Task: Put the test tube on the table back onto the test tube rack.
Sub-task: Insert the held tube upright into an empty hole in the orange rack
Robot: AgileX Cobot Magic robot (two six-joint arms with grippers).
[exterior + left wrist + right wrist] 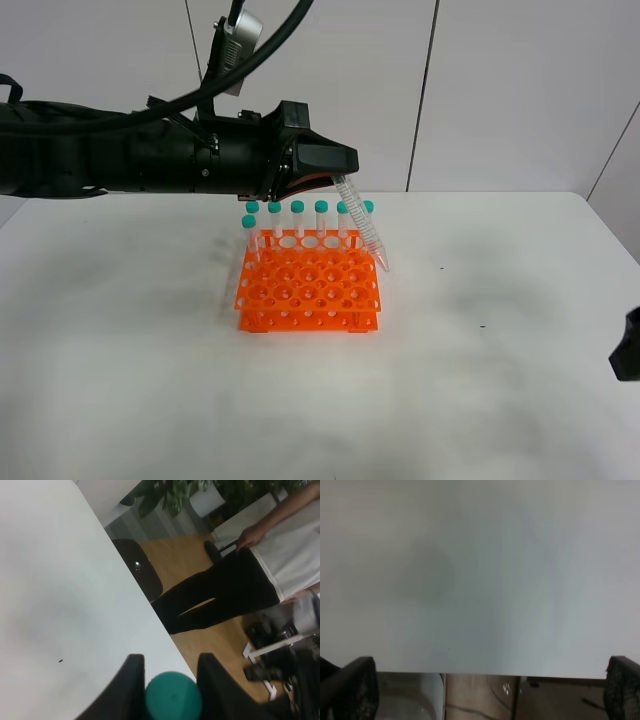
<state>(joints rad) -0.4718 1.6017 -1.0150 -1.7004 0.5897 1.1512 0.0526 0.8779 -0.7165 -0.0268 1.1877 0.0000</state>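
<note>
My left gripper (338, 177) reaches in from the left and is shut on the test tube (365, 228) just below its teal cap. The tube hangs tilted, its pointed tip just off the right edge of the orange test tube rack (308, 292); the tip is not in a hole. In the left wrist view the teal cap (173, 698) sits between the two black fingers (131, 686). Several identical tubes (297, 220) stand in the rack's back row. My right gripper (487, 682) is open and empty over the white table (480, 580).
The rack stands mid-table (150, 380). A black part of the right arm (627, 346) shows at the view's right edge. A person (240, 590) stands beyond the table's edge, with a dark chair (140, 570) nearby.
</note>
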